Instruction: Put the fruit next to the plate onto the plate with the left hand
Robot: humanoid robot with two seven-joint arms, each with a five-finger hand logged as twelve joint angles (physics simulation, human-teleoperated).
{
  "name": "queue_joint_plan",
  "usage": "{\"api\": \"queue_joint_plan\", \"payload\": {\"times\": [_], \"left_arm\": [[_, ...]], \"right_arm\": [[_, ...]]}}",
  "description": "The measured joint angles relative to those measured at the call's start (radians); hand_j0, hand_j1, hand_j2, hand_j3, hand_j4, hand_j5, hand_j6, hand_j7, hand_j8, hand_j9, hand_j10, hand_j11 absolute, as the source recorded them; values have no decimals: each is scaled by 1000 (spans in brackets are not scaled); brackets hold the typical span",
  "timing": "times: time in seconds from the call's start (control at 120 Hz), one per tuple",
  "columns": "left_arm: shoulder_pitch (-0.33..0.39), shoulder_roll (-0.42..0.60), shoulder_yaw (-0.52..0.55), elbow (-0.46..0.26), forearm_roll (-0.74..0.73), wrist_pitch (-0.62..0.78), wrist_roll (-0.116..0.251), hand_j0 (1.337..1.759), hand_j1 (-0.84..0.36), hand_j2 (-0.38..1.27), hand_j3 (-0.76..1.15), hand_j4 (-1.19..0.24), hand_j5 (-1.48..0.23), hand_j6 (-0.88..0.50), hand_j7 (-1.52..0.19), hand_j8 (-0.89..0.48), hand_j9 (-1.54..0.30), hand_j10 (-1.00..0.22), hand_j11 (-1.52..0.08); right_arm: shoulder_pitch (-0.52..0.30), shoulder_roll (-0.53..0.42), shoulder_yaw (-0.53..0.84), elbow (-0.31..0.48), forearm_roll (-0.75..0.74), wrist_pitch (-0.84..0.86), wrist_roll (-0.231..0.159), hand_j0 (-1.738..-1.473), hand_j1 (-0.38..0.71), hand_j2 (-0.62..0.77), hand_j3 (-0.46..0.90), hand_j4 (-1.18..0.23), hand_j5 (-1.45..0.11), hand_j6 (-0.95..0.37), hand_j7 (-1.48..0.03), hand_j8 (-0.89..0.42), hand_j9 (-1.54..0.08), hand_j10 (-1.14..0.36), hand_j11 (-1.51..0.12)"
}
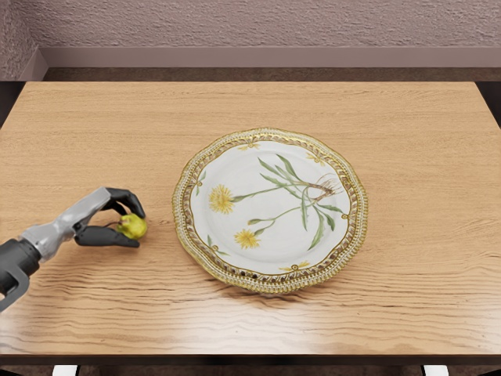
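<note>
Even, bright, sharp render; soft shadows.

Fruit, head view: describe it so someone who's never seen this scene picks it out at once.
On the wooden table, find the big gold-rimmed plate painted with yellow flowers, near the middle. Left of its rim and clear of it, the left hand has its dark fingers closed around the yellow-green fruit. It is the only small round thing in view.

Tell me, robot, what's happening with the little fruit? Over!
Left hand shut on fruit. Fruit sits left of plate, not yet on it. Nothing between them. Right hand out of view.
</note>
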Motion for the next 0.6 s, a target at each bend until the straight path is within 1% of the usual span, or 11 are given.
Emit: {"api": "queue_joint_plan", "payload": {"times": [0.15, 0.358, 0.6], "left_arm": [[-59, 12, -1, -6, -2, -38, 17, 1654, -292, 339, 0, -682, -964, -565, -936, -448, -941, -639, -938], [-128, 14, -4, -5, -6, -99, 52, 1654, -291, 352, 0, -691, -989, -559, -960, -431, -967, -635, -951], [-217, 10, -7, -4, -9, -165, 105, 1655, -303, 422, 0, -707, -1019, -581, -985, -448, -982, -638, -969]], "right_arm": [[1, 0, 1, 1, 0, 0, 0, -1658, -310, -7, 0, -33, -43, -33, -43, -33, -43, -33, -43], [2, 0, 2, 1, 0, 0, 0, -1658, -310, -7, 0, -33, -43, -33, -43, -33, -43, -33, -43], [6, 0, 3, 1, 0, 1, -1, -1658, -310, -7, 0, -33, -43, -33, -43, -33, -43, -33, -43]]}}
